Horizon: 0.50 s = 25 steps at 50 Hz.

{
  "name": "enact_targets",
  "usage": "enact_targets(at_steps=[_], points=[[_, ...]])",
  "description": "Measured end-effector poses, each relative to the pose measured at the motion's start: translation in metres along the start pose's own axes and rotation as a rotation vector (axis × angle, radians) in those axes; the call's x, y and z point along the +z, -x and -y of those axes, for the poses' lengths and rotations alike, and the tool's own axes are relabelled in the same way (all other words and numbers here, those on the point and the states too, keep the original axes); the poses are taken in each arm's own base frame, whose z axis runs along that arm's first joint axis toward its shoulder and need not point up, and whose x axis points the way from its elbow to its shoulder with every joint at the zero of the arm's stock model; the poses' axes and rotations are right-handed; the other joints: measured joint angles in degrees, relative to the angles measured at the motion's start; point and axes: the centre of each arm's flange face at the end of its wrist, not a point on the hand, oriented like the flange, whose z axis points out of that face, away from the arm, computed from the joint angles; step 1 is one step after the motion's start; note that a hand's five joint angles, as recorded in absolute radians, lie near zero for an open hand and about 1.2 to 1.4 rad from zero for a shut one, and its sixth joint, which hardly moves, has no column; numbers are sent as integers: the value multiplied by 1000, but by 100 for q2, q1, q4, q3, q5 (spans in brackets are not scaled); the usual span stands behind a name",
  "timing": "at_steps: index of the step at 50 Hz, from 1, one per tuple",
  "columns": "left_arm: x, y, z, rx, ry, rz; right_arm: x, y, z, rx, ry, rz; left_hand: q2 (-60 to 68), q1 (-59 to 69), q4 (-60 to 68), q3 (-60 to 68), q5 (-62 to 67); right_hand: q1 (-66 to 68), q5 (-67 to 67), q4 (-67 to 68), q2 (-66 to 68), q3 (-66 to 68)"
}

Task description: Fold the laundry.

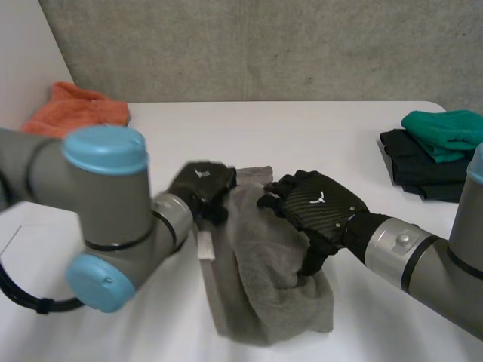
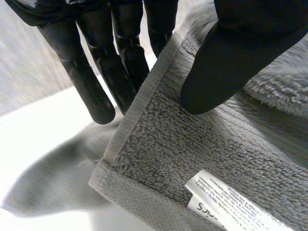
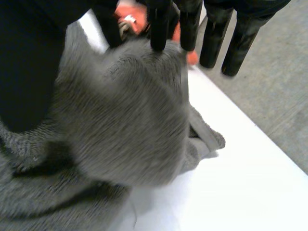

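Observation:
A grey towel lies rumpled in the middle of the white table, its white label at its left edge. My left hand is at the towel's far left edge. In the left wrist view its thumb presses on the towel while its fingers stand behind the hem, so the edge is pinched between them, just above the label. My right hand hovers over the towel's middle with its thumb down in the cloth. Its fingers are straight over a raised hump of towel.
An orange cloth lies bunched at the table's far left corner. A green cloth sits on a folded black one at the right edge. A concrete wall runs behind the table.

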Motion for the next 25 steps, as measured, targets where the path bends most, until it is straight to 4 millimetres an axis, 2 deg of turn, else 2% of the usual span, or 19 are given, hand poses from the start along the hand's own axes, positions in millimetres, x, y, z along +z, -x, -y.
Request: enact_targets(at_steps=[4, 6, 9, 14, 17, 18, 23, 25], points=[[-17, 12, 29, 72, -63, 37, -4, -5, 3, -40, 25, -5, 0, 0, 0, 0, 0, -152, -246, -204, -265, -313], [-26, 17, 40, 115, -88, 55, -5, -16, 8, -56, 27, -38, 1, 0, 0, 0, 0, -152, -247, -204, -266, -313], [-36, 23, 53, 175, -116, 77, -4, -37, 15, -19, 16, -102, 5, 0, 0, 3, 0, -152, -247, -204, -265, -313], [-54, 27, 73, 257, -169, 106, -2, -82, 20, 175, -26, -217, 12, 0, 2, 11, 0, -152, -247, -204, -266, -313], [-59, 28, 79, 272, -188, 112, 1, -91, 18, 238, -32, -226, 13, 0, 7, 11, 0, -152, -247, -204, -265, -313], [-67, 28, 89, 287, -220, 121, 10, -100, 9, 331, -29, -217, 13, 0, 23, 11, 0, -152, -247, -204, -266, -313], [-79, 28, 105, 302, -274, 135, 25, -106, -6, 425, -8, -172, 13, 0, 24, 14, 0, -152, -247, -204, -266, -313], [-90, 28, 117, 314, -321, 146, 44, -108, -23, 478, 19, -116, 13, 0, 24, 14, 0, -152, -247, -204, -266, -313]])
